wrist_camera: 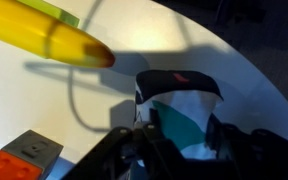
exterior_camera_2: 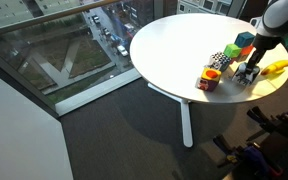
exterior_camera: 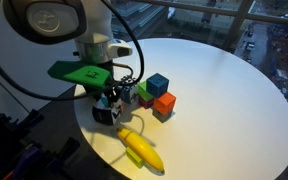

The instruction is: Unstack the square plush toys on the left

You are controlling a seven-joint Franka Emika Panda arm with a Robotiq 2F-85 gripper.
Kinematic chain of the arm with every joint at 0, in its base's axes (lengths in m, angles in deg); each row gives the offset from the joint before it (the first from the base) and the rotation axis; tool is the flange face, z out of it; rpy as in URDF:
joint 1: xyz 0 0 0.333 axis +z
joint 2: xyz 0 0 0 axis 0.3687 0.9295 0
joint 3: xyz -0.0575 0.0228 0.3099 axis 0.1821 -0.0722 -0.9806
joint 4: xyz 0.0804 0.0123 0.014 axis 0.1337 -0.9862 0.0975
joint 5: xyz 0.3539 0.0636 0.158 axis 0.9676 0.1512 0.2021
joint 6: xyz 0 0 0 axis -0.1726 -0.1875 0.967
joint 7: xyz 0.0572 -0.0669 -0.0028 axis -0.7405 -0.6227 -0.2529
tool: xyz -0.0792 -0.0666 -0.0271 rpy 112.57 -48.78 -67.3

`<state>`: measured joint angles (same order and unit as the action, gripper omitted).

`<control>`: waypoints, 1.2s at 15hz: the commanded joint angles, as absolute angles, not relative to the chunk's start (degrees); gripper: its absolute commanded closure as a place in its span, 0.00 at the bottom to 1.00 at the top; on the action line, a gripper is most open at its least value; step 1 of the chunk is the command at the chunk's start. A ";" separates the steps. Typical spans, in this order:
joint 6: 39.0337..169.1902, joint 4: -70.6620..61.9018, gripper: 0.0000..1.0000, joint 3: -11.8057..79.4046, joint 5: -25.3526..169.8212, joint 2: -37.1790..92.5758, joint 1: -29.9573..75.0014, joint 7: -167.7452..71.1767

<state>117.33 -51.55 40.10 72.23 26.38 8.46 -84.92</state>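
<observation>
A banana [exterior_camera: 141, 148], teal cube [exterior_camera: 158, 84] and orange cube [exterior_camera: 164, 104] lie on the white table [exterior_camera: 224, 90].

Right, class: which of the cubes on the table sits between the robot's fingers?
The white and black cube with the green triangle face: it alone sits between the fingers; the teal cube and orange cube stand off to one side.
</observation>
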 commanded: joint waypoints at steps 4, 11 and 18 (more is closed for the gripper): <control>118.55 -50.97 0.02 38.48 72.27 26.72 6.45 -85.94; 116.40 -51.09 0.00 38.97 71.06 24.67 7.87 -82.07; 112.48 -50.72 0.00 38.76 71.05 20.07 11.22 -70.55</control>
